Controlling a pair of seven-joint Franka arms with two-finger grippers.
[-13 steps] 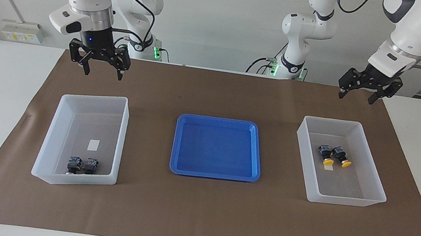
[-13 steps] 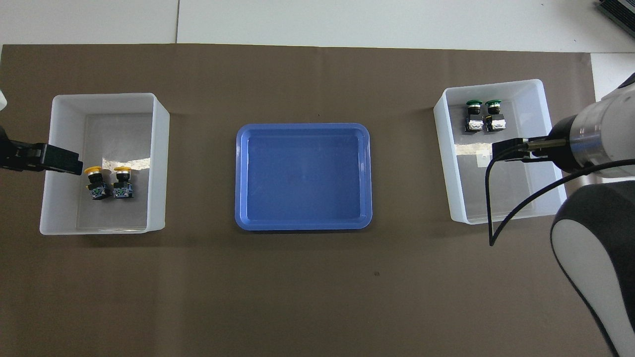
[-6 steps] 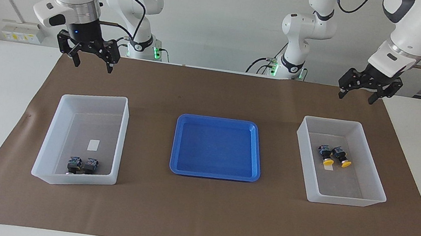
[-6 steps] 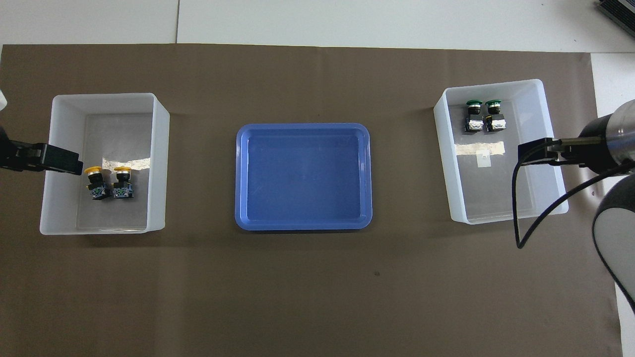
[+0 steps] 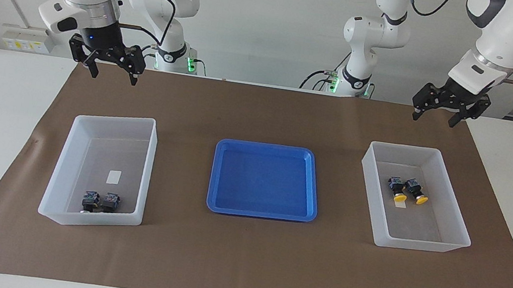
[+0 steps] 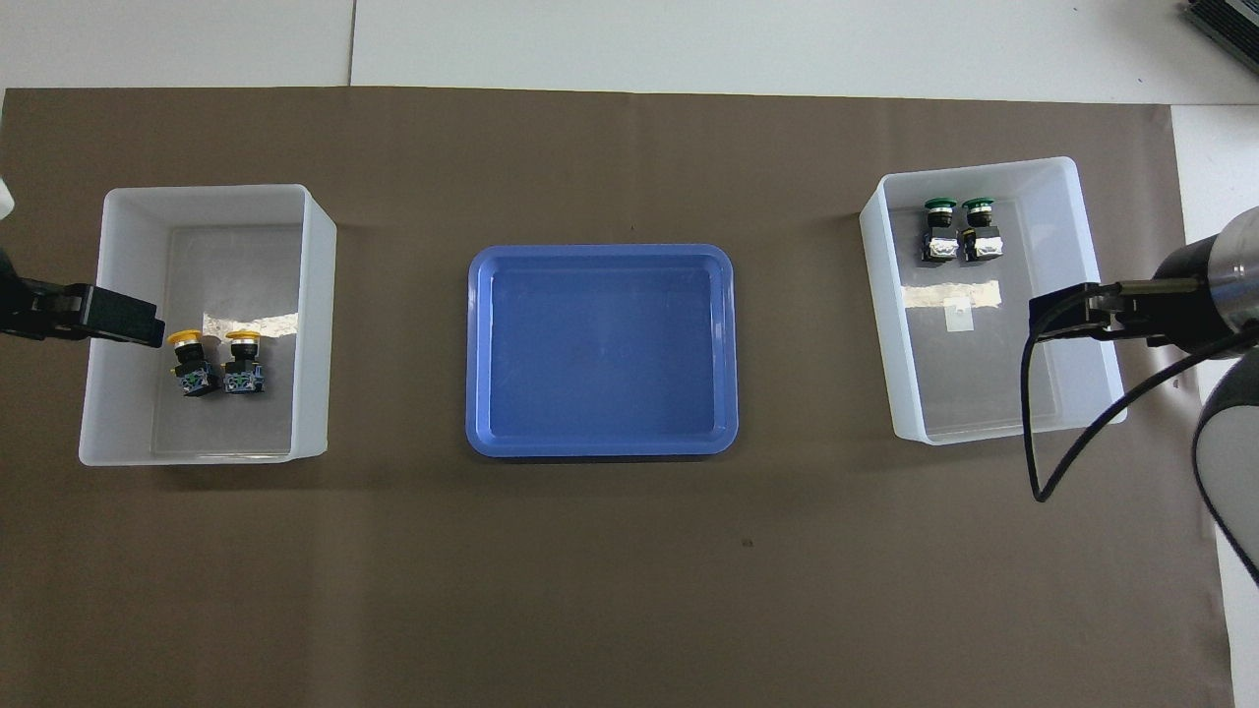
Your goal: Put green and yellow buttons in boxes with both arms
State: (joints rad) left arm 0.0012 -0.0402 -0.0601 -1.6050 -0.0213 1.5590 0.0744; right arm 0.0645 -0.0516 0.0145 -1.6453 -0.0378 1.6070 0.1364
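Note:
Two green buttons [image 5: 100,201] [image 6: 959,231] lie side by side in the translucent box [image 5: 90,216] [image 6: 880,295] at the right arm's end. Two yellow buttons [image 5: 408,189] [image 6: 216,362] lie side by side in the alike box [image 5: 423,243] [image 6: 315,324] at the left arm's end. My right gripper [image 5: 113,77] is open and empty, raised over the green buttons' box. My left gripper [image 5: 433,120] is open and empty, raised over the yellow buttons' box.
An empty shallow blue tray [image 5: 264,180] [image 6: 600,349] lies between the two boxes. A brown mat [image 5: 240,262] covers the white table. In the overhead view the right arm's wrist [image 6: 1180,300] with its black cable overlaps the green buttons' box.
My right gripper has risen and moved toward the right arm's end of the table. The left arm, the buttons and the boxes have not moved.

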